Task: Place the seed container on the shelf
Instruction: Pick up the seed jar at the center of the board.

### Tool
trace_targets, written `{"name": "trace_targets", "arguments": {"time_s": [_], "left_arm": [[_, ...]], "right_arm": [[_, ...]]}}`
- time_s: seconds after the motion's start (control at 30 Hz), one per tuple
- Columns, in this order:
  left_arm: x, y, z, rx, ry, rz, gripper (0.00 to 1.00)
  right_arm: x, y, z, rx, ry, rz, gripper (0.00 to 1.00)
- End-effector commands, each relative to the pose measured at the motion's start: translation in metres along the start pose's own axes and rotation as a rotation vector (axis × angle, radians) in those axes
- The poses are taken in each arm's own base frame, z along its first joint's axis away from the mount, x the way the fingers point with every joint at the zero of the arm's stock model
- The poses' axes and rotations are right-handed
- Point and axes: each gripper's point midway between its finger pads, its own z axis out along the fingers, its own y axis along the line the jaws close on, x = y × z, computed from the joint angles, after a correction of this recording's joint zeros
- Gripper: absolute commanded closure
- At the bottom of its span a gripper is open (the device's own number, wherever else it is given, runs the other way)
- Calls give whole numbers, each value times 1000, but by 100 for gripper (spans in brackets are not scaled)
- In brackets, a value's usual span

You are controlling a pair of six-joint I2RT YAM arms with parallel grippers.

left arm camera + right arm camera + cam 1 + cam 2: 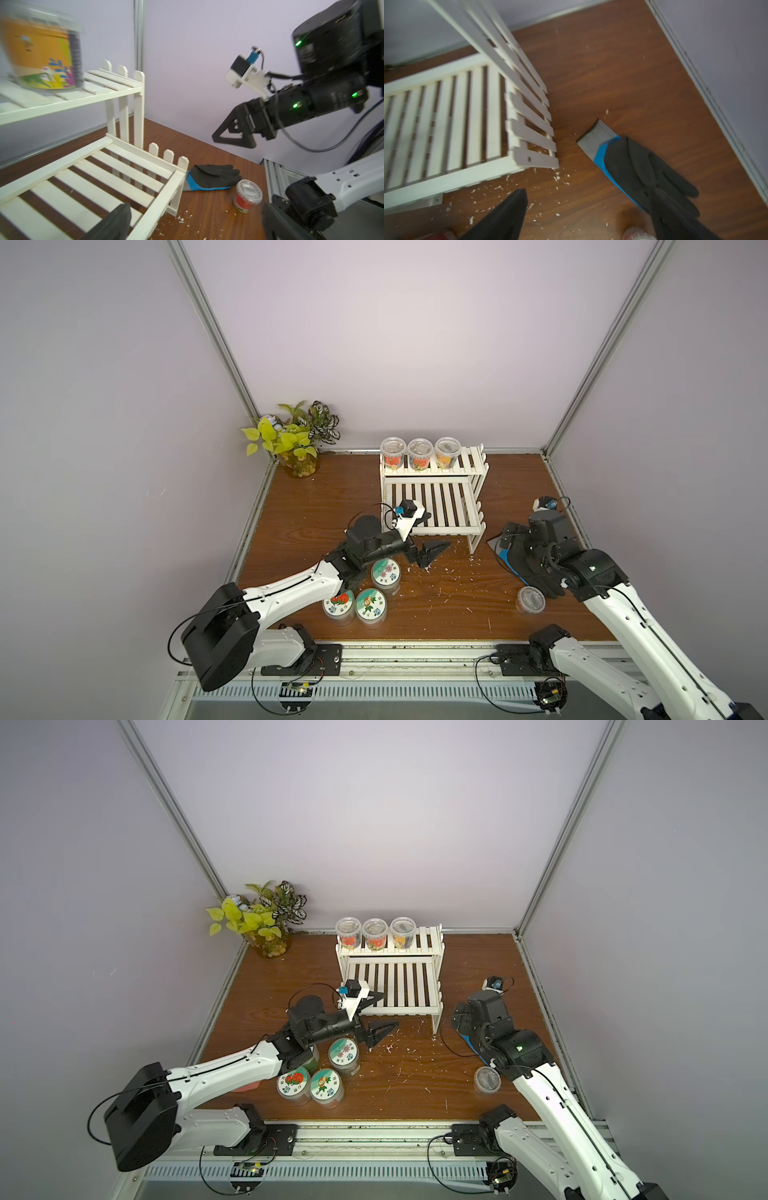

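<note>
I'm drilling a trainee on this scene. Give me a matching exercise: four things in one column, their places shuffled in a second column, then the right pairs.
Things:
1. glove
2. potted plant
3. picture-lidded tins
4. three clear tubs set side by side

Places:
A. on the upper tier of the shelf
B. in a far corner of the table, against the walls
C. bunched on the table near its front edge
D. flat on the table, beside the shelf's lower tier

Pairs: 1-D; 2-B; 3-C; 4-A.
</note>
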Motion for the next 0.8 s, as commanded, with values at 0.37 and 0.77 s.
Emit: {"name": "trace_targets", "arguments": {"time_s": [0.37, 0.77], "left_arm": [[29, -30, 39, 175, 57, -52, 0], [32, -29, 48, 190, 64, -57, 0]], "right_arm": [[82, -65, 19, 201, 87, 383, 1], [96, -82, 24, 288, 91, 403, 1]]}}
